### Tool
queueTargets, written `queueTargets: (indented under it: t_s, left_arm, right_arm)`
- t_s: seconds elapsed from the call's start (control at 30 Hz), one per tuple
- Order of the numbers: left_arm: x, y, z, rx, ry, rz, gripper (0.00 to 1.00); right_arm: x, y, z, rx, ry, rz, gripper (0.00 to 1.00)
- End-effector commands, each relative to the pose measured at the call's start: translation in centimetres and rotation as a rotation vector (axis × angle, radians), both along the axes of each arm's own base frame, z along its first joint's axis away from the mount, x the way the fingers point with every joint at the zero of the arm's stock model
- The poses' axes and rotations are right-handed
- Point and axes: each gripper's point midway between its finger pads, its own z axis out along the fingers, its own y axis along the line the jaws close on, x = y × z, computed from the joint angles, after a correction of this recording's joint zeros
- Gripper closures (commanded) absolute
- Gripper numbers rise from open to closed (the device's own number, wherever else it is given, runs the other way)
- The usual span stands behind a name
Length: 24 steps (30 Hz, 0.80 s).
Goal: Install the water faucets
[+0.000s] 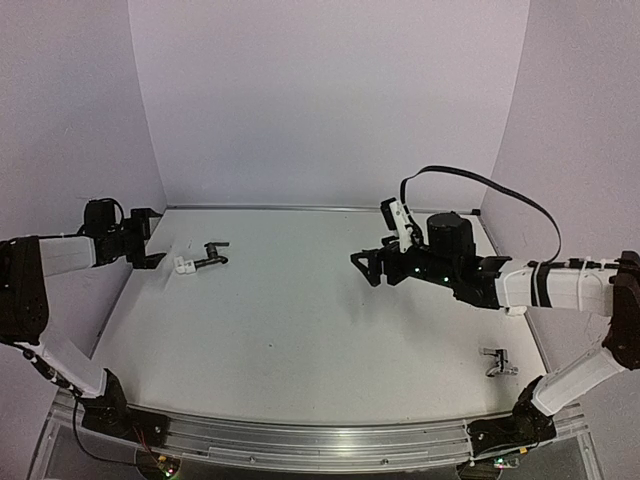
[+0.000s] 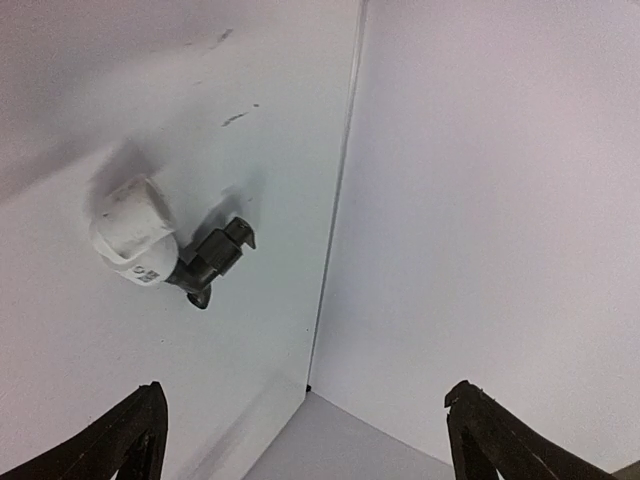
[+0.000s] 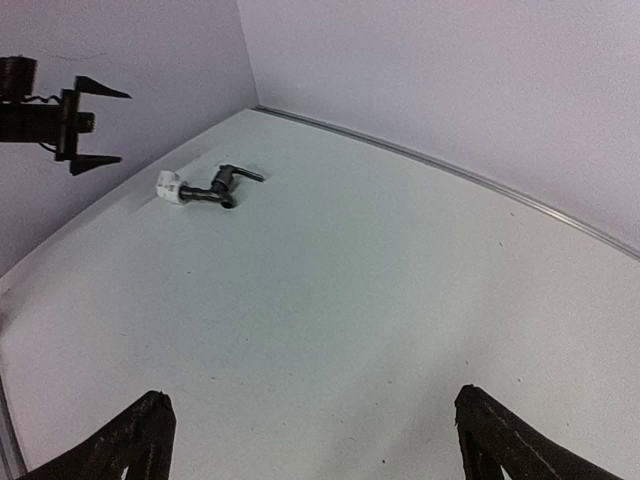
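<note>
A dark grey faucet (image 1: 212, 256) lies on the table at the back left, its end seated in a small white fitting (image 1: 184, 266). My left gripper (image 1: 153, 240) hovers just left of that pair, open and apart from it. In the left wrist view the faucet (image 2: 212, 261) and the fitting (image 2: 132, 232) lie beyond the spread fingertips (image 2: 150, 405). A shiny silver faucet (image 1: 497, 363) lies alone near the front right. My right gripper (image 1: 367, 268) hangs open over the table's middle with nothing between its fingers. In the right wrist view the dark faucet (image 3: 218, 185) shows far off.
White walls enclose the table on the left, back and right. The left gripper (image 3: 78, 122) sits close to the left wall (image 1: 60, 120). A black cable (image 1: 480, 182) arcs above the right arm. A metal rail (image 1: 300, 440) runs along the front edge.
</note>
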Motion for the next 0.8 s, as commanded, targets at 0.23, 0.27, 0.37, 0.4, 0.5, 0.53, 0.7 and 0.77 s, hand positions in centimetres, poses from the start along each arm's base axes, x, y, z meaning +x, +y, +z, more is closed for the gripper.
queueTargets:
  t_s: [0.23, 0.27, 0.37, 0.4, 0.5, 0.53, 0.7, 0.77]
  left_arm:
    - [-0.5, -9.8, 10.9, 0.564, -0.495, -0.384, 0.0]
    - [-0.6, -10.5, 11.3, 0.578, -0.521, -0.415, 0.0]
    - [-0.9, -12.2, 12.5, 0.613, -0.603, -0.505, 0.01]
    - [-1.1, -12.7, 12.8, 0.619, -0.627, -0.535, 0.02]
    - [-1.7, -13.8, 13.5, 0.621, -0.686, -0.608, 0.02]
    - [-2.0, -14.1, 13.7, 0.618, -0.705, -0.63, 0.02]
    - [-3.4, -15.3, 14.7, 0.599, -0.777, -0.714, 0.02]
    - [-4.1, -15.7, 15.2, 0.596, -0.813, -0.745, 0.02]
  right_arm:
    - [4.2, -14.7, -7.4, -0.053, 0.518, -0.525, 0.02]
    - [4.0, -16.1, -7.8, -0.036, 0.557, -0.564, 0.02]
    - [3.2, -21.3, -8.8, 0.041, 0.672, -0.716, 0.02]
    - [2.9, -23.0, -9.1, 0.058, 0.706, -0.765, 0.02]
    - [1.8, -28.0, -9.7, 0.076, 0.769, -0.908, 0.02]
    - [1.6, -29.9, -9.9, 0.065, 0.775, -0.962, 0.02]
    - [0.9, -36.0, -9.9, -0.046, 0.756, -1.161, 0.02]
    - [0.8, -37.5, -9.8, -0.065, 0.755, -1.211, 0.02]
